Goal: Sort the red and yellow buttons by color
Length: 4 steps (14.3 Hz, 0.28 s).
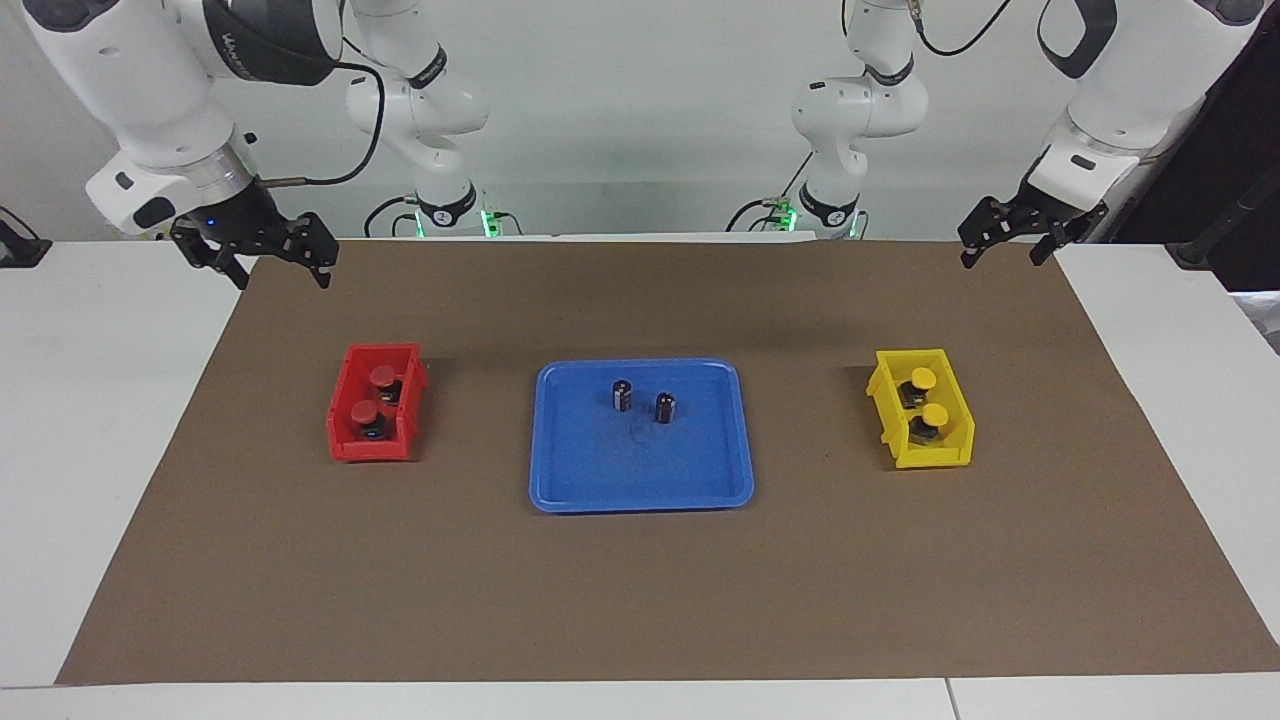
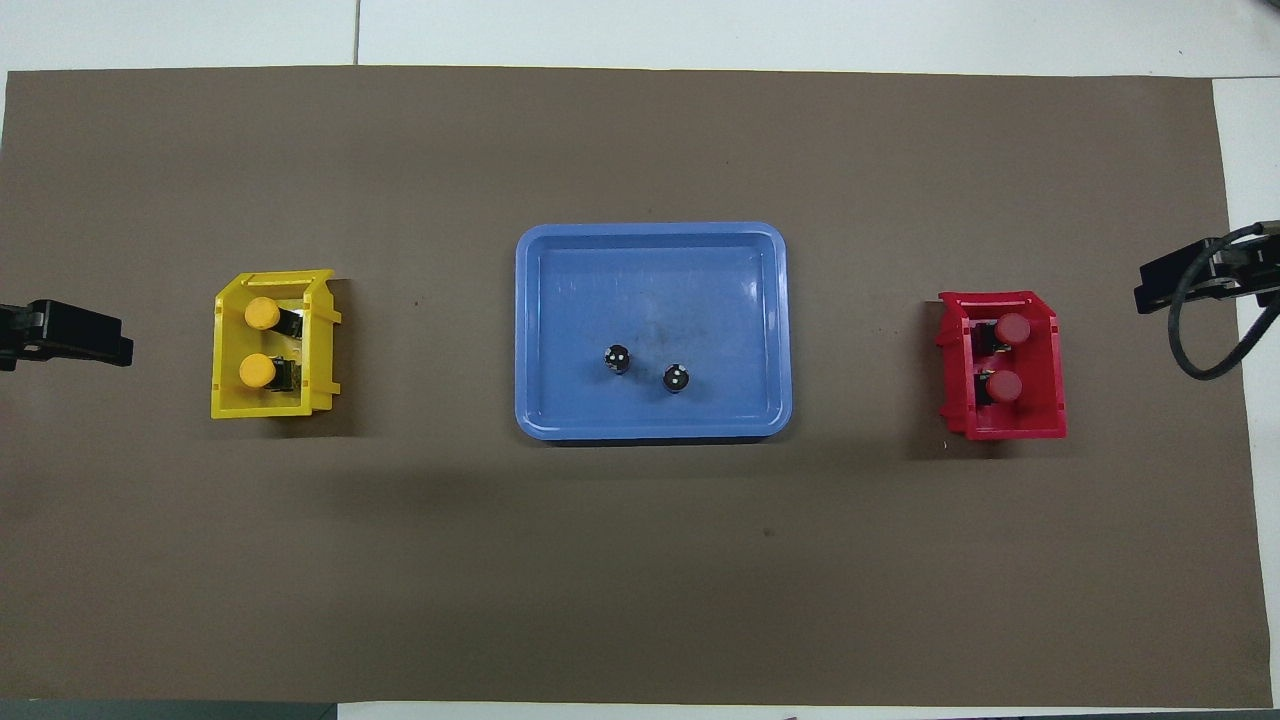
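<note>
Two red buttons sit in the red bin, their caps also clear in the overhead view. Two yellow buttons sit in the yellow bin, and from above they show as yellow caps. My right gripper hangs open and empty above the mat's edge at the red bin's end. My left gripper hangs open and empty above the mat's edge at the yellow bin's end.
A blue tray lies mid-mat between the bins, with two dark cylinders standing in it. A brown mat covers most of the white table. In the overhead view the left gripper and right gripper show at the edges.
</note>
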### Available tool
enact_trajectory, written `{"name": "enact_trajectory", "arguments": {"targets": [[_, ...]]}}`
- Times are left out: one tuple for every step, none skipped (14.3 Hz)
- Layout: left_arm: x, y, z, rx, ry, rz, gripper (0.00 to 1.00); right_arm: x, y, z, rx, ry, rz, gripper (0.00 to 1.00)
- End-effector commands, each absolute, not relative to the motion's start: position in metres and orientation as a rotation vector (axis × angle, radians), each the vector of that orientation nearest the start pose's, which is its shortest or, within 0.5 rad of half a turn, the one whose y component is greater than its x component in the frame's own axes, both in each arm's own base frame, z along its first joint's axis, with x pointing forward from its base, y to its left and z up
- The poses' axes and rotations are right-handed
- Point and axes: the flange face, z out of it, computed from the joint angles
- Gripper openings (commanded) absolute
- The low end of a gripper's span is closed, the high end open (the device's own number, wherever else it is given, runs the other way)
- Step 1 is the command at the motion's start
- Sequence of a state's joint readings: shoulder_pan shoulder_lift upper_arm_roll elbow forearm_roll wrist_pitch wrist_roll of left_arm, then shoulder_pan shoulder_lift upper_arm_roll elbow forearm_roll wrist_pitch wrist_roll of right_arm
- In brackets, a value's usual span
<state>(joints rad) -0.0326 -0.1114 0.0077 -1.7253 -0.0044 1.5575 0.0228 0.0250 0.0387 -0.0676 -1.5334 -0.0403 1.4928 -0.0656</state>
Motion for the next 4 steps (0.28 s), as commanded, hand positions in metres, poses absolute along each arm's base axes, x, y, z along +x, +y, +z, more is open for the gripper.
{"name": "enact_trajectory", "arguments": {"targets": [[0.5151,-0.0122,0.6129,-3.130,0.102,0.058,1.00,0.5520,-0.0265,0.6142,-3.164,-0.045,0.114,1.00],[0.5172,-0.0107,0.6118,-3.131,0.097,0.053,1.00,0.5520,-0.0265,0.6142,-3.164,-0.045,0.114,1.00],[0.5187,-0.0115,0.6116,-3.130,0.099,0.053,1.00,0.5520,-0.0265,0.6142,-3.164,-0.045,0.114,1.00],[0.5183,-0.0091,0.6106,-3.131,0.095,0.060,1.00,0.5520,-0.0265,0.6135,-3.164,-0.045,0.116,1.00]]}}
